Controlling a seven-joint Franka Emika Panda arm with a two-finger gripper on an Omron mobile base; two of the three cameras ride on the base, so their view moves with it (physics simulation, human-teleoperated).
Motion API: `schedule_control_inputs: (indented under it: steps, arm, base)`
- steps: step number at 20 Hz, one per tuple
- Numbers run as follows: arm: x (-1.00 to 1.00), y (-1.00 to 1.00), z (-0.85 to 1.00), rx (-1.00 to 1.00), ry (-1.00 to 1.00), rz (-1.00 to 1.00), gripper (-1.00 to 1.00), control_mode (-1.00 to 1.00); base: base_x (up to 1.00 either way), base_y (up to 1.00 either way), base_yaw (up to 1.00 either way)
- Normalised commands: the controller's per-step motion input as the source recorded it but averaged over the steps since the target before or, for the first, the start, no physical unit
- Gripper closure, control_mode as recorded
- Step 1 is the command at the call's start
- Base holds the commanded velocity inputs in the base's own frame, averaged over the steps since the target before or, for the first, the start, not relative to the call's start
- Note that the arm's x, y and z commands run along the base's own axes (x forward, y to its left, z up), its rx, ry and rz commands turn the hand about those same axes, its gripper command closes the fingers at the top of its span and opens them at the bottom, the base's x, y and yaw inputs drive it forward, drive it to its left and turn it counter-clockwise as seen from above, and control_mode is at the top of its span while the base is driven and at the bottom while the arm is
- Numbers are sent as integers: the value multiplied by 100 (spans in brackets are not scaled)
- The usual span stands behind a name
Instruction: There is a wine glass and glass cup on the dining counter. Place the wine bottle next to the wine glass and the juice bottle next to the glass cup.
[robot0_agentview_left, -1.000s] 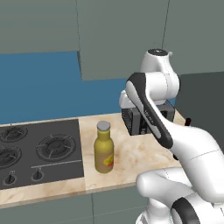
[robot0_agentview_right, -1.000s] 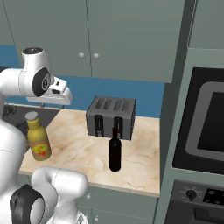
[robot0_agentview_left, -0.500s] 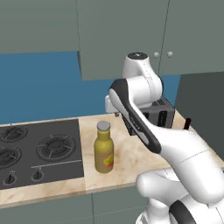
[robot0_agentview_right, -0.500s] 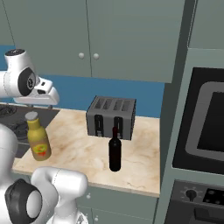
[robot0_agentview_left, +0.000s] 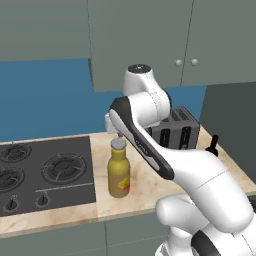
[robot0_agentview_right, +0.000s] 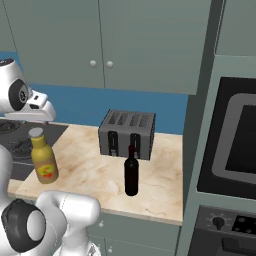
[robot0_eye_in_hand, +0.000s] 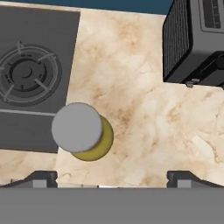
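The juice bottle, yellow-ochre with a grey cap, stands upright on the marbled counter beside the hob. From straight above, its grey cap lies left of centre in the hand view. My gripper hangs above it, open and empty, with the bottle off to the left of the gap between the fingers. The slim dark wine bottle stands in front of the toaster, partly hidden by my arm in the left base view. The wine glass, the glass cup and the dining counter are out of view.
A grey toaster stands against the blue back wall. A black hob lies left of the juice bottle. A tall oven unit bounds the counter on the right. Wall cabinets hang overhead.
The arm has swung left from over the toaster to above the juice bottle. The bottles have not moved.
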Motion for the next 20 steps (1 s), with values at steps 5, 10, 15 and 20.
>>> schedule_control_inputs:
  steps: [5, 10, 15, 20]
  arm:
    - [-1, 20, -3, 2, 2, 0, -100, -100]
    - [-4, 11, -7, 4, 6, 0, -100, -100]
    - [0, 7, -15, 2, 1, 1, -100, -100]
    - [11, 1, -24, 0, 0, 0, -100, -100]
  base:
    - [0, 0, 0]
    - [0, 0, 0]
    - [0, 0, 0]
    - [0, 0, 0]
